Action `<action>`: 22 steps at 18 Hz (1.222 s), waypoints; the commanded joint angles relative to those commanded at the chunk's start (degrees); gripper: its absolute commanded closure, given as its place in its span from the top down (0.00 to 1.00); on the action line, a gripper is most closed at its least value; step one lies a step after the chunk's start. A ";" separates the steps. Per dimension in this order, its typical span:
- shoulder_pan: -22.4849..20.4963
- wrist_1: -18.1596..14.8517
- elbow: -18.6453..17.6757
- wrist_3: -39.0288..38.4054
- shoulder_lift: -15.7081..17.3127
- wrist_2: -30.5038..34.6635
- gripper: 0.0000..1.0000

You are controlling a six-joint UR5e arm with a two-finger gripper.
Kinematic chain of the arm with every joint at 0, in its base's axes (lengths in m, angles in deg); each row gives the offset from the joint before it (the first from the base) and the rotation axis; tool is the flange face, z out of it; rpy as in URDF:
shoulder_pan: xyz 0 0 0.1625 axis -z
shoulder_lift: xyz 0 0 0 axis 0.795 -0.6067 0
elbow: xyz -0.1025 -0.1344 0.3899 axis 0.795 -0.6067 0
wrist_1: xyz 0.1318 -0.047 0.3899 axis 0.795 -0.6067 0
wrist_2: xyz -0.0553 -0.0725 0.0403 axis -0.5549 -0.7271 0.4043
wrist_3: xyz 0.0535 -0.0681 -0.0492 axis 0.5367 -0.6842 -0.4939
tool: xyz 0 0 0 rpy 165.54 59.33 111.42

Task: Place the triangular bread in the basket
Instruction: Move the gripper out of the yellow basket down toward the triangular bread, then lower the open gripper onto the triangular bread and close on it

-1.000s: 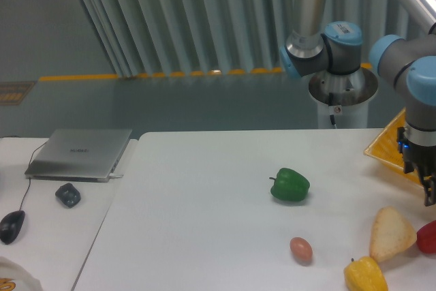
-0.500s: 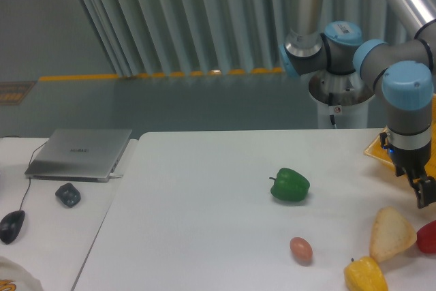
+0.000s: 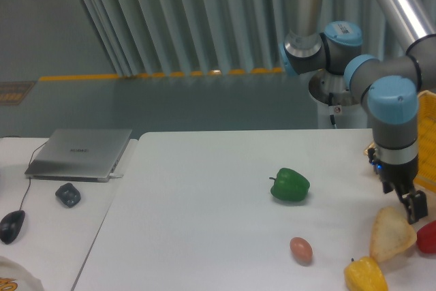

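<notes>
A robot arm reaches down at the right side of a white table (image 3: 204,189). Its dark gripper (image 3: 411,206) points downward and hangs above the upper edge of the triangular bread (image 3: 391,234). From this angle the fingers show apart, with the jaws wide open. Nothing appears to be held between them, and whether the tips touch the bread cannot be made out.

The triangular bread lies directly below the jaws, flat on the table. It is a pale tan-golden rounded wedge with a slightly darker toasted edge, its narrow end pointing up toward the gripper.

The basket (image 3: 427,141) sits just behind and to the right of the jaws, bright yellow-orange with latticed sides, mostly cut off by the right edge of the picture and partly hidden by the arm.

Below and left of the jaws, touching the bread's lower corner, is a yellow bell pepper (image 3: 365,274). A red item (image 3: 427,237) sits just right of the bread. A small pinkish egg-shaped item (image 3: 301,249) lies to the left, and a green bell pepper (image 3: 290,185) farther left still.

Far to the left, on an adjoining table, are a closed silver laptop (image 3: 80,152), a black mouse (image 3: 12,225) and a small dark object (image 3: 68,194). Behind stand grey vertical slats and a grey floor with a yellow stripe.
</notes>
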 joint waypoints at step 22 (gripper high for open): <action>0.62 6.24 0.09 -28.65 -5.27 -8.97 1.00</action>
